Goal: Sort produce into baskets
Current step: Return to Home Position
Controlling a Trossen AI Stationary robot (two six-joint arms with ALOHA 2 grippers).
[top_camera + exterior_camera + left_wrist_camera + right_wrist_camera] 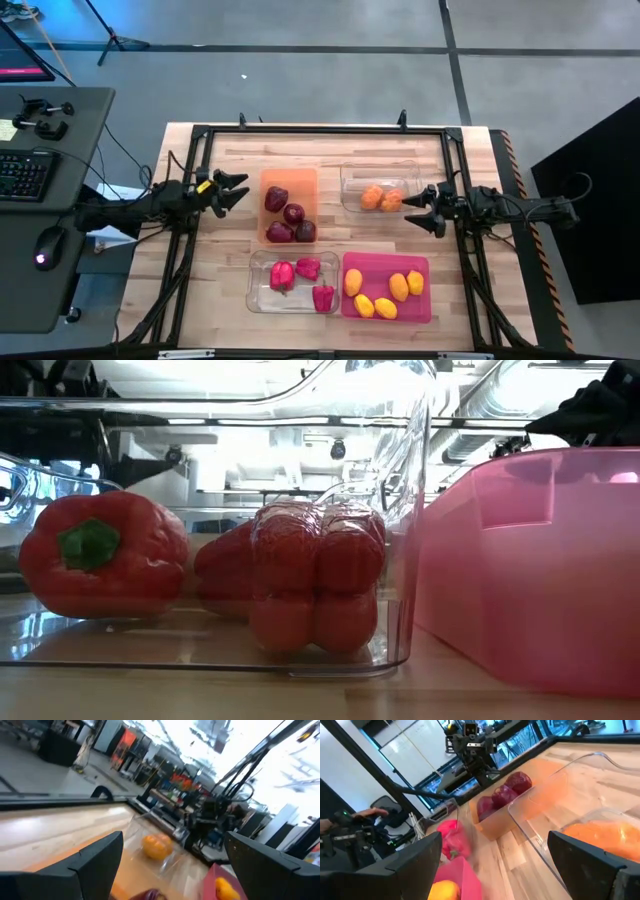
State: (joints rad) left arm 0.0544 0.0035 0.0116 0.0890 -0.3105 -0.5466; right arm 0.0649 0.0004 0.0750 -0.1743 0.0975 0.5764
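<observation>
Sorted produce (290, 214) is flanked by left fingers (239, 188) at nine o'clock and right fingers (412, 211) at three; both are spread wide, nothing held.

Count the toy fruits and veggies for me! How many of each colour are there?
Dark maroon round ones: 4
Orange round ones: 2
Red peppers: 3
Yellow lemons: 5
Total: 14

Robotics lab: framed workbench (300, 150), keyboard (22, 172).
</observation>
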